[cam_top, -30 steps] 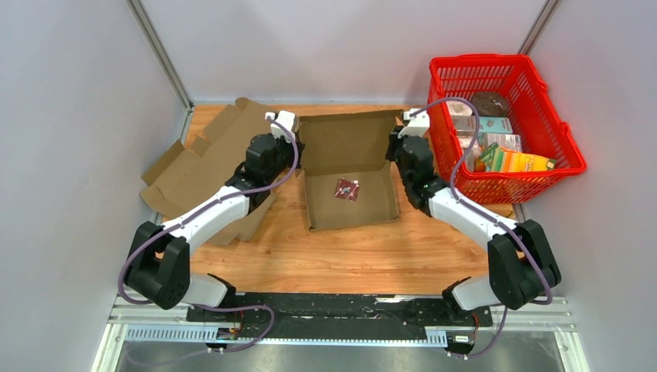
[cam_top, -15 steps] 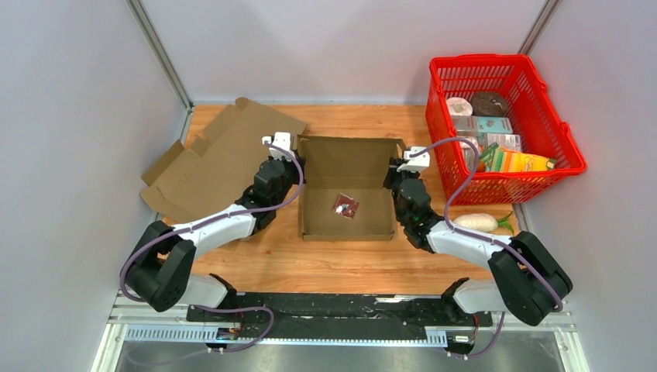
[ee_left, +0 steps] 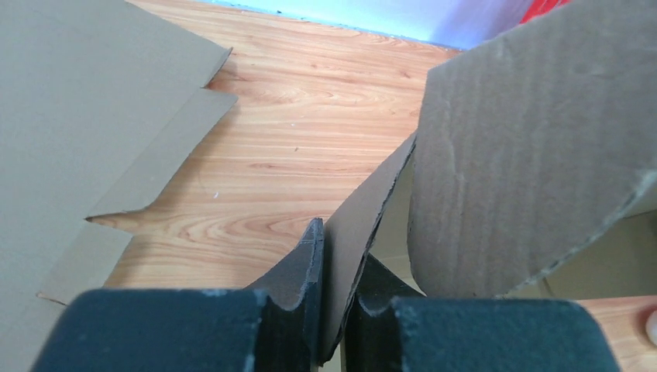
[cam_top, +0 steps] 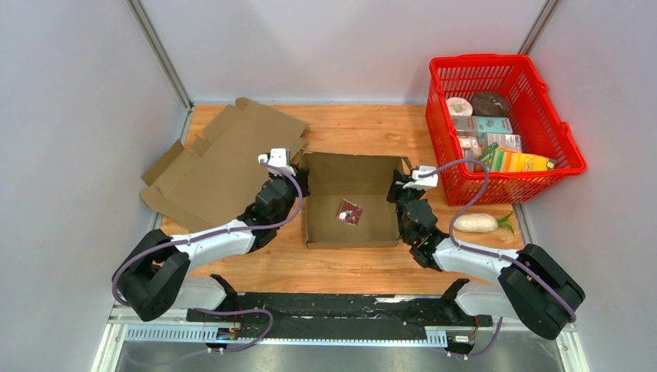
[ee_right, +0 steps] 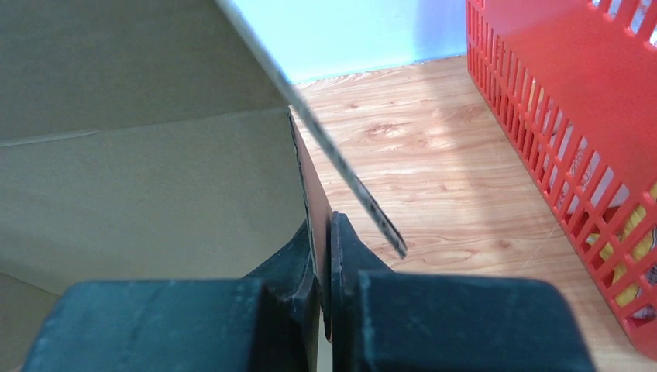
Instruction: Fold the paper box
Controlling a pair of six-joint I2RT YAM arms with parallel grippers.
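An open brown paper box (cam_top: 350, 167) sits at the table's middle, its back flap standing upright, a small red packet (cam_top: 349, 211) on its floor. My left gripper (cam_top: 300, 180) is shut on the box's left side wall (ee_left: 364, 225), which stands between its fingers (ee_left: 306, 263). My right gripper (cam_top: 396, 190) is shut on the box's right side wall (ee_right: 316, 198). The back flap (ee_left: 534, 147) rises to the right in the left wrist view. The box's inner wall (ee_right: 147, 186) fills the left of the right wrist view.
A flat unfolded cardboard sheet (cam_top: 217, 159) lies at the left, beside the left arm. A red basket (cam_top: 562, 143) with groceries stands at the back right. A white radish (cam_top: 474, 223) lies on the table by the right arm, in front of the basket.
Both grippers have pulled the box toward the near edge. The back flap has swung from tilted back to upright. The radish has come into view.
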